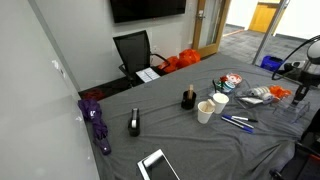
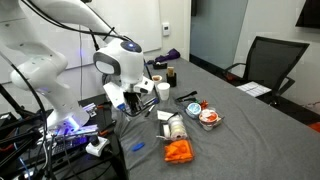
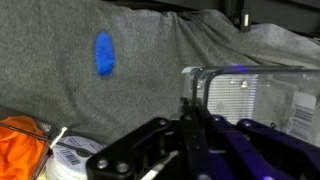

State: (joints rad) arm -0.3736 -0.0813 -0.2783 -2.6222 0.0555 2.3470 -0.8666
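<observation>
My gripper (image 3: 190, 108) is shut, its dark fingers pressed together with the rim of a clear plastic box between them. It hangs over the near edge of the grey-clothed table (image 3: 60, 90), holding the box (image 3: 250, 100). A small blue object (image 3: 104, 53) lies on the cloth beyond the fingertips, apart from them. An orange bag (image 3: 18, 145) and a white labelled spool (image 3: 75, 155) lie to the lower left. In an exterior view the gripper (image 2: 127, 100) hangs well above the table near its edge, with the blue object (image 2: 137, 147), the spool (image 2: 176, 127) and the orange bag (image 2: 178, 150) nearby.
Two paper cups (image 1: 205, 111), a black cup (image 1: 187, 98), markers (image 1: 237, 122), a tape dispenser (image 1: 134, 123), a purple item (image 1: 96, 120) and a tablet (image 1: 157, 165) are spread over the table. A black chair (image 1: 135, 50) stands behind. Cables and electronics (image 2: 70, 135) crowd the robot's base.
</observation>
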